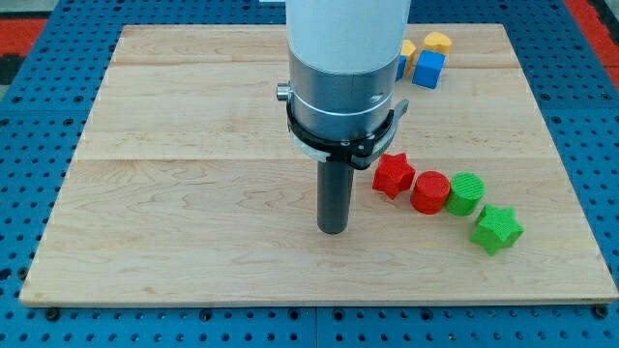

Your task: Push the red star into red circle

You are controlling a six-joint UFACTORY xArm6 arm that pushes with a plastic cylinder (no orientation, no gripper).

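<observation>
The red star (393, 176) lies right of the board's middle, touching or nearly touching the red circle (429, 191) on its right. My tip (333, 230) rests on the wooden board (193, 193), to the left of and slightly below the red star, a short gap away. The rod hangs from a large white and silver arm body that fills the top centre of the view.
A green circle (465, 193) sits right next to the red circle, and a green star (497, 228) lies below and right of it. A blue cube (429, 69), a yellow block (438, 43) and another yellow block (408, 48) are near the top edge, partly hidden by the arm.
</observation>
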